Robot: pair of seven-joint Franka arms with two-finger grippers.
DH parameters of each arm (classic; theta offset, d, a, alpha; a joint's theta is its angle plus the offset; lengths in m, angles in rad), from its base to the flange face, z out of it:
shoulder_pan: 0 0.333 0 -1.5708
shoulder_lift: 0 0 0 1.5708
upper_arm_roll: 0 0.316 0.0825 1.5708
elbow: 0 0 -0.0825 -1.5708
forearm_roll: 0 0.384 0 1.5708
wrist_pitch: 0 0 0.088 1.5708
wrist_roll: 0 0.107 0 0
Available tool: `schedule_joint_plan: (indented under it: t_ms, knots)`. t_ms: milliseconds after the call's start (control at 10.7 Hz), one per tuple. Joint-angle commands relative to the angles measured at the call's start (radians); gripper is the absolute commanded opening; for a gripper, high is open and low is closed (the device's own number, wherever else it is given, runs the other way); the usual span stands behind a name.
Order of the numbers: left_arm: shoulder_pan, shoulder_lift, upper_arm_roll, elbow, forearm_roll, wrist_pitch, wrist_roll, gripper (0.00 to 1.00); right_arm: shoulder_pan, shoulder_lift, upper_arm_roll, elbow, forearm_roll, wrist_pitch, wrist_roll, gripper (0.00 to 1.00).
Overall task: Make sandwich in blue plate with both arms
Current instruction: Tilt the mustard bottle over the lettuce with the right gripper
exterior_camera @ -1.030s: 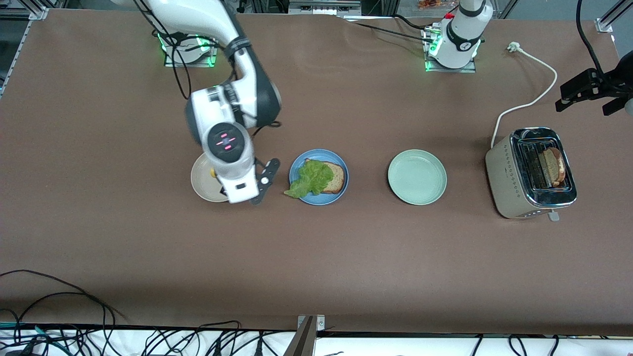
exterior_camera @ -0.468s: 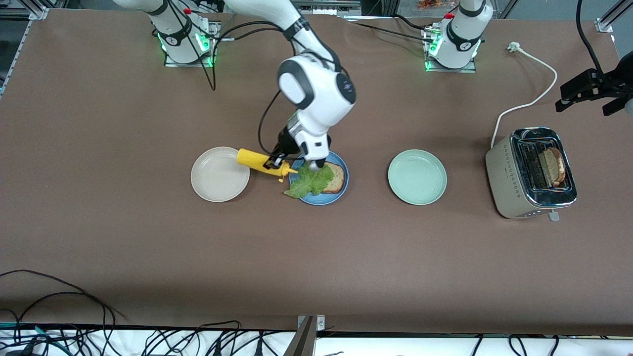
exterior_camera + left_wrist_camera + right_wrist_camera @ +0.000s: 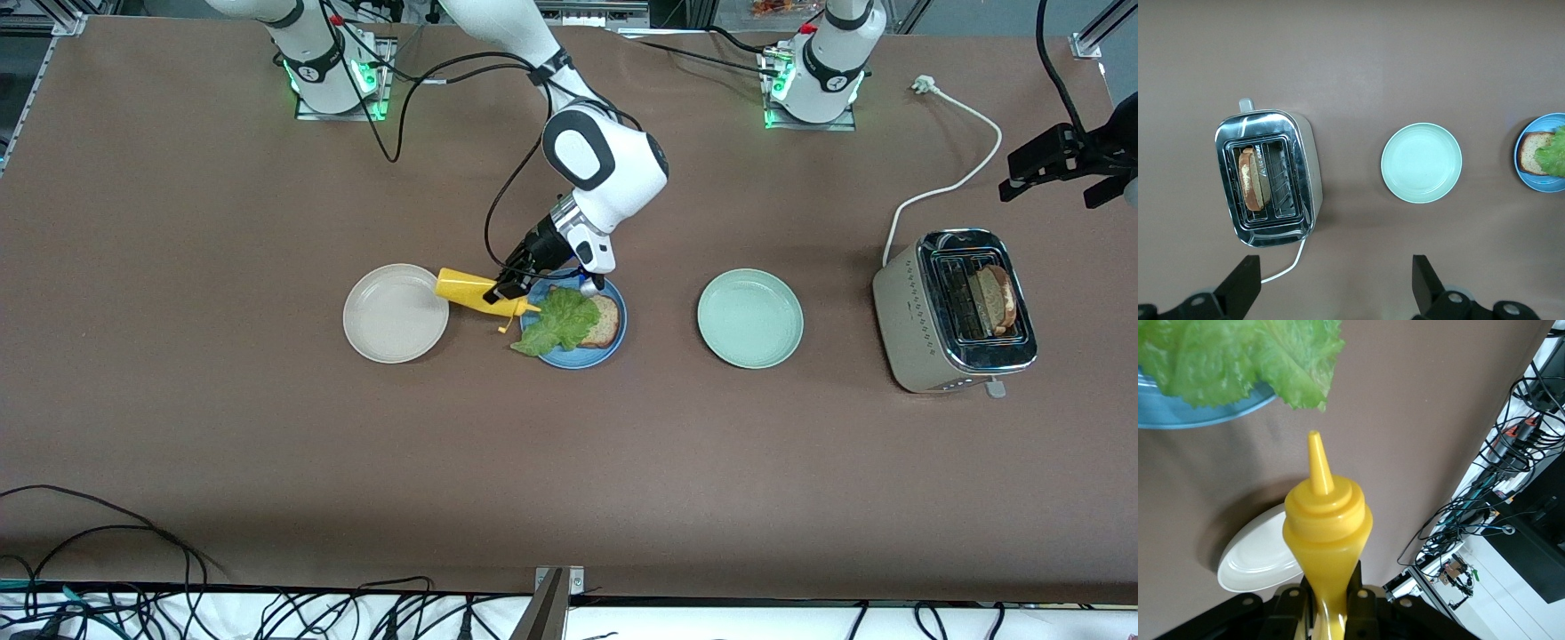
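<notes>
Front view: beige plate (image 3: 395, 313) on the counter (image 3: 267, 444) | right pincer (image 3: 504, 291) grips the yellow bottle (image 3: 480, 293), tip over blue plate (image 3: 613, 342) rim | lettuce (image 3: 558, 322) lies on bread (image 3: 605, 320) just beside that pincer | left pincer (image 3: 1331, 287) spread wide over toaster (image 3: 951, 311), waiting

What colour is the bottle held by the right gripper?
Yellow bottle, in the right gripper; clearest in the right wrist view.

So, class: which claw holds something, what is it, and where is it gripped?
The right claw holds the yellow bottle by its neck, over the table beside the blue plate. The left claw is open, holding nothing.
</notes>
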State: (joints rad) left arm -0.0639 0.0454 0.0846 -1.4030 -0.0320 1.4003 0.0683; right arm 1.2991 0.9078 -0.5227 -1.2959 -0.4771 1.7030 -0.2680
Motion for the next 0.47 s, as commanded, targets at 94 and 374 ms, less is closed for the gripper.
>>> schedule_joint_plan:
  t_ms: [94, 374]
  knots:
    - [0.001, 0.008, -0.003, 0.024, 0.024, -0.004, 0.008, 1.00, 0.012, 0.010, -0.016, 0.021, -0.028, -0.019, -0.022, 0.20]
    - [-0.002, 0.008, -0.005, 0.024, 0.029, -0.004, -0.002, 1.00, 0.008, -0.029, -0.031, 0.026, -0.006, -0.008, -0.023, 0.17]
